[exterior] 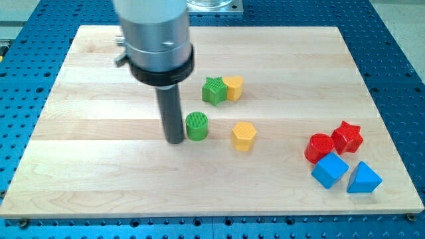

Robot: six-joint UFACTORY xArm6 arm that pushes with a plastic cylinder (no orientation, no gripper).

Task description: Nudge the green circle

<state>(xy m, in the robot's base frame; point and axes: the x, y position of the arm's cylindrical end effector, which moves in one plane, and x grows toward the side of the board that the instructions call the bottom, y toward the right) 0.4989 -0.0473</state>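
The green circle (196,125) stands near the middle of the wooden board (99,166). My tip (174,140) is down on the board right at the circle's left side, touching it or nearly so. The rod rises from there to the large grey arm body at the view's top left.
A green star (214,90) and a yellow heart (233,87) sit together above and to the right of the circle. A yellow hexagon (244,135) lies to the circle's right. At the view's lower right are a red circle (320,147), a red star (348,137), a blue cube (330,170) and a blue triangle (363,178).
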